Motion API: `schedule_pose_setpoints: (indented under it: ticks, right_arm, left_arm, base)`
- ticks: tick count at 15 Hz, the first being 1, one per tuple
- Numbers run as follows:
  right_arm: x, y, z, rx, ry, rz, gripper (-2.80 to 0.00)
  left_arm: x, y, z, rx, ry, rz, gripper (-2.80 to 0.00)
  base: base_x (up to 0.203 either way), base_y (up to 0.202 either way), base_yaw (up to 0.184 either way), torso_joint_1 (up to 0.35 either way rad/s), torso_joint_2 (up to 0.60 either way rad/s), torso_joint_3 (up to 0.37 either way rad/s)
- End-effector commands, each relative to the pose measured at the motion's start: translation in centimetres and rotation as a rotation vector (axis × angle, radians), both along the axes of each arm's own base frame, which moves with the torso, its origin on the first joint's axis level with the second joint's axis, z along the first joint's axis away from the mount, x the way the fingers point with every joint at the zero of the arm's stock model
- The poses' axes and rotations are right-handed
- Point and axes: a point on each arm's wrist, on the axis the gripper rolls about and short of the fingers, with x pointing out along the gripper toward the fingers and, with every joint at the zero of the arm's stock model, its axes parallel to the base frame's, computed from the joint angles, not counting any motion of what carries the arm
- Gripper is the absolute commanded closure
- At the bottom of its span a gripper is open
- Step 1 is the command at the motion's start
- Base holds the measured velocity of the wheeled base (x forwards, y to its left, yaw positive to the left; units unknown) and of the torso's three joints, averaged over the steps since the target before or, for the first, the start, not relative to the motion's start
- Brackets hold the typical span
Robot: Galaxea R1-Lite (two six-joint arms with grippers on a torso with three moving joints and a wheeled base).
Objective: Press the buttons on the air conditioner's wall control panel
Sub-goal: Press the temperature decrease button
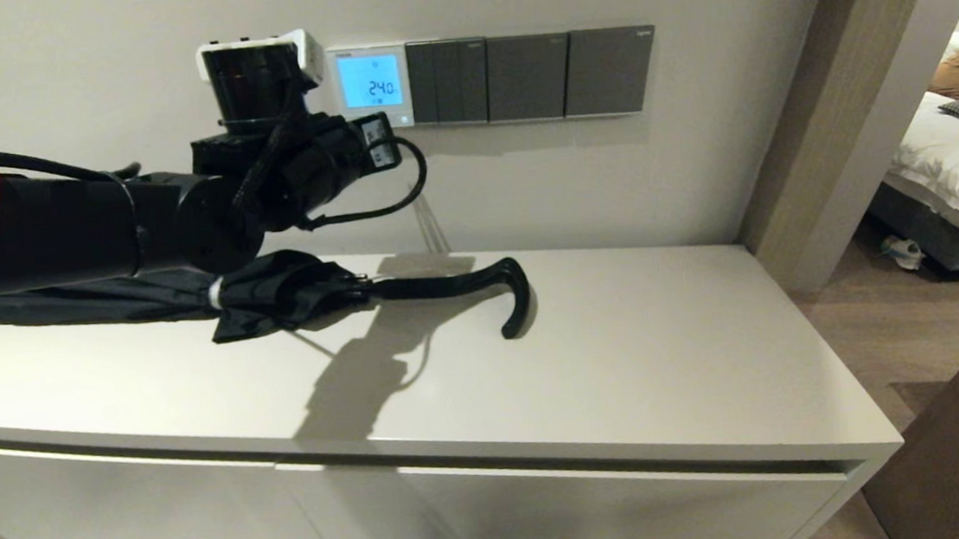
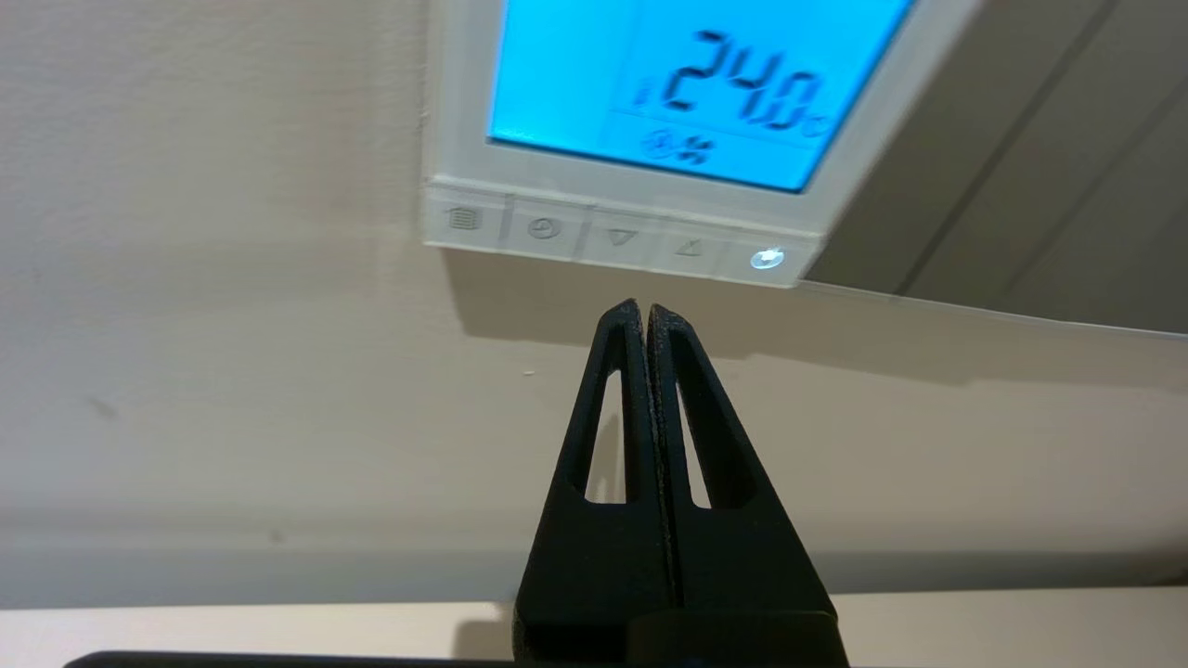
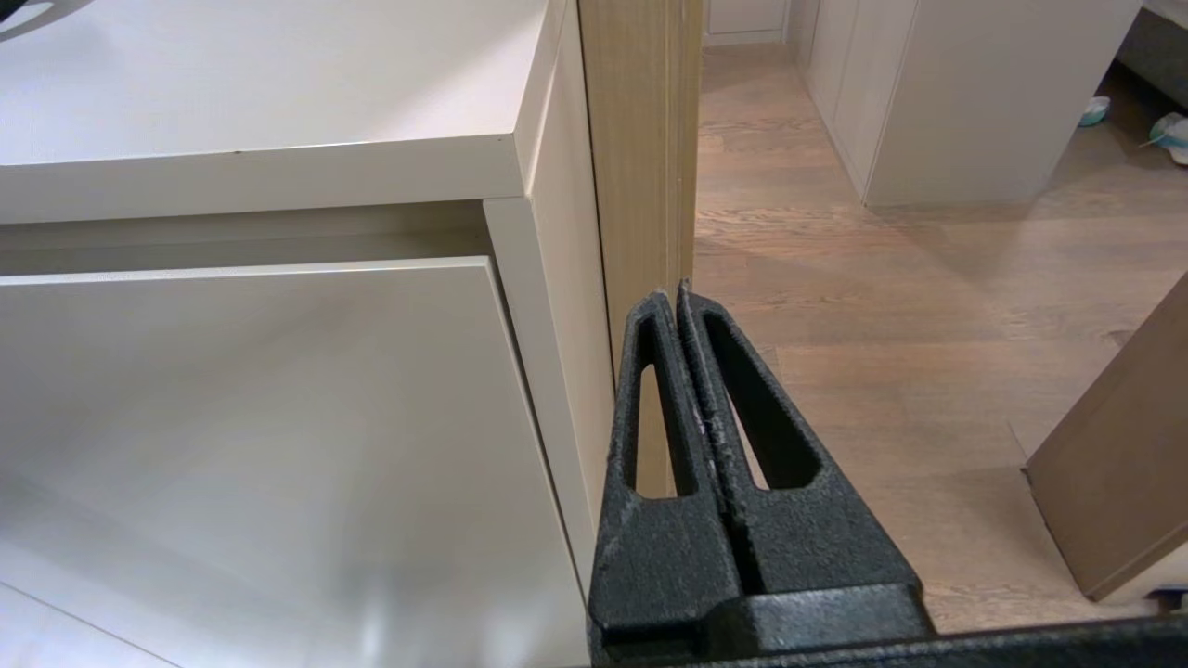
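Note:
The white wall control panel [image 1: 368, 88] has a glowing light blue screen that reads 24.0. It fills the top of the left wrist view [image 2: 650, 83]. The buttons [image 2: 617, 237] form a row along its bottom edge, and the one at the end glows [image 2: 767, 259]. My left gripper [image 2: 645, 308] is shut and empty. Its tips point at the wall just below the button row, apart from the keys. In the head view the left gripper [image 1: 377, 139] overlaps the panel's lower left corner. My right gripper [image 3: 673, 295] is shut, parked low beside the cabinet's right end.
A folded black umbrella [image 1: 291, 295] with a hooked handle [image 1: 517, 297] lies on the white cabinet top [image 1: 626, 361] under my left arm. Dark grey switch plates [image 1: 528, 77] adjoin the panel on the right. A wooden door frame [image 1: 812, 101] stands at the right.

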Motion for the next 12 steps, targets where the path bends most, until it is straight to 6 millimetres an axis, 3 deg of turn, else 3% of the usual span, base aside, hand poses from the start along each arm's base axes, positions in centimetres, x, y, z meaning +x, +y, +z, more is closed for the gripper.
schedule_pose_setpoints:
  ticks: [1, 12]
  right_arm:
    - [0.0, 0.0, -0.1, -0.001, 0.004, 0.001, 0.00]
    - [0.0, 0.0, -0.1, -0.001, 0.004, 0.001, 0.00]
  left_arm:
    - [0.0, -0.1, 0.1, -0.002, -0.001, 0.001, 0.00]
    - [1.1, -0.6, -0.3, -0.001, 0.001, 0.001, 0.00]
  base:
    - [0.000, 0.000, 0.000, 0.000, 0.00, 0.000]
    - [0.000, 0.000, 0.000, 0.000, 0.00, 0.000]
